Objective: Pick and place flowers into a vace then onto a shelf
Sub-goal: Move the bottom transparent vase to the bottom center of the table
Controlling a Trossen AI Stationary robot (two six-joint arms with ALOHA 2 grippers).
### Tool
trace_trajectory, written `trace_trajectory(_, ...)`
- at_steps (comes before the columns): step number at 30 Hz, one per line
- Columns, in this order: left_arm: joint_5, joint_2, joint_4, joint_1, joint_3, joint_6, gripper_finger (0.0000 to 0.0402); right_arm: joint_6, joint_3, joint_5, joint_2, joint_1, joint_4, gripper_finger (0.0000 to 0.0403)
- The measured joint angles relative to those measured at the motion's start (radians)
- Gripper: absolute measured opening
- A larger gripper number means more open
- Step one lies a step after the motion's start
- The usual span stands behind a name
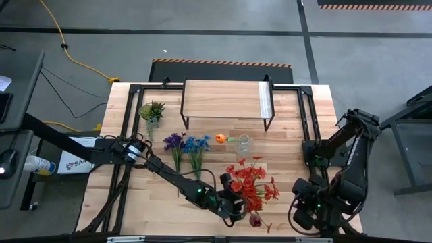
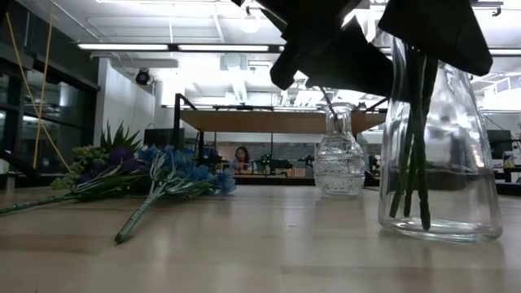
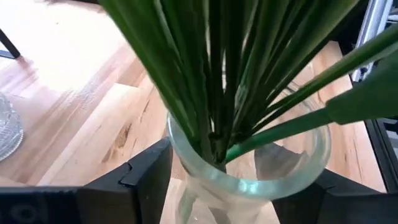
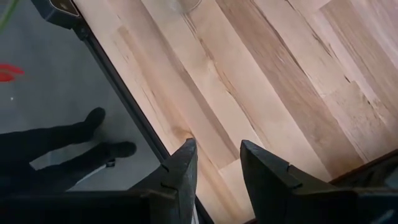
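A tall clear glass vase (image 2: 440, 187) stands on its base on the table near the front edge, with the red flowers (image 1: 251, 183) standing in it. Their green stems (image 3: 217, 81) fill its mouth. My left gripper (image 3: 245, 180) is open, with one finger on either side of the vase's neck. A small cut-glass vase (image 2: 339, 163) holding the orange flower (image 1: 221, 139) stands mid-table. Purple flowers (image 1: 174, 143) and blue flowers (image 1: 197, 144) lie flat beside it. The shelf (image 1: 226, 99) stands at the far edge. My right gripper (image 4: 217, 155) hangs open over the table's front right corner, holding nothing. My left gripper has its two fingers (image 3: 149, 174) close against opposite sides of the tall vase's neck just under the rim (image 3: 177, 146), coming in slanting down from the table's left. Whether the fingers touch the glass I cannot tell. The vase stands upright on the table.
A small green spiky plant (image 1: 152, 110) lies at the far left by the shelf. Black frame rails (image 1: 307, 128) run along the table's sides. Bare wood (image 1: 283, 155) lies between the small vase and the right rail.
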Motion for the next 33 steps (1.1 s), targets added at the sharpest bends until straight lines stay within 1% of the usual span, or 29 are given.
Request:
trace_trajectory(5, -0.033, 0.000, -0.002, 0.000, 0.000, -0.001, 0.0290, 0.000, 0.000, 0.000, 0.000, 0.000, 0.003, 0.0114)
trace_trajectory(15, -0.026, 0.000, -0.063, 0.000, 0.000, -0.051, 0.0315, 0.002, 0.000, 0.000, 0.000, 0.018, 0.009, 0.0114)
trace_trajectory(33, -0.030, -0.007, -0.075, -0.001, 0.000, -0.052, 0.0322, 0.002, 0.000, 0.000, 0.000, 0.019, 0.009, 0.0114)
